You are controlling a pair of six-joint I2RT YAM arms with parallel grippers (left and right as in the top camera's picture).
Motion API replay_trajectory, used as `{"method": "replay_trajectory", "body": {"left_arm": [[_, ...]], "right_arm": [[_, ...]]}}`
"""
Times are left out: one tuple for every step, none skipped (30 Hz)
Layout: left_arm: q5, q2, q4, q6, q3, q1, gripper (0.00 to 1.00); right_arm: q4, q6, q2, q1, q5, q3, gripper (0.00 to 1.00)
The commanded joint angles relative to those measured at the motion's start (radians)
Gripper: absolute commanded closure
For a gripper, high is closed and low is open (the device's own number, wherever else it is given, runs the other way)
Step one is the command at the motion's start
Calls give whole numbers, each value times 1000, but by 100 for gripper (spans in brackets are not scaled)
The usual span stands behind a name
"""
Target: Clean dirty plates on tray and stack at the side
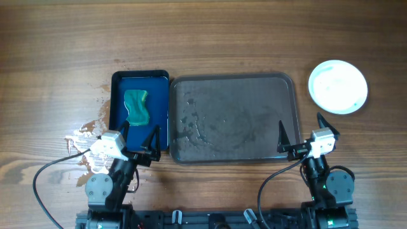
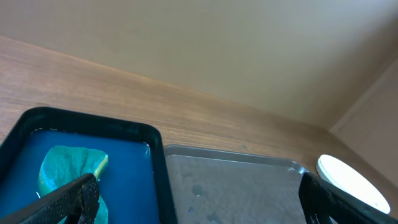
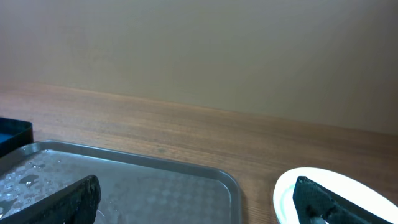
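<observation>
The large dark grey tray (image 1: 234,119) lies at the table's middle, wet, with no plates on it; it also shows in the left wrist view (image 2: 236,186) and the right wrist view (image 3: 155,183). White plates (image 1: 338,86) lie as one pile on the table right of the tray, clean on top; the pile shows in the left wrist view (image 2: 351,180) and the right wrist view (image 3: 329,190). My left gripper (image 1: 138,136) is open and empty at the front, over the blue tray's near edge. My right gripper (image 1: 304,131) is open and empty at the grey tray's front right corner.
A smaller dark blue tray (image 1: 140,111) holding blue water and a green-yellow sponge (image 1: 137,107) stands left of the grey tray. Spilled water and white residue (image 1: 89,137) mark the wood at the front left. Water drops lie on the grey tray's left part.
</observation>
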Motion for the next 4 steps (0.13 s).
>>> {"method": "replay_trajectory", "body": {"left_arm": [[12,-9,-3,2,-4,7,0],[12,-9,-3,2,-4,7,0],[12,-9,-3,2,-4,7,0],[12,-9,-3,2,-4,7,0]], "right_arm": [[5,-13,-11,1,-11,-2,0],[5,-13,-11,1,-11,-2,0],[5,-13,-11,1,-11,-2,0],[5,-13,-11,1,-11,-2,0]]}}
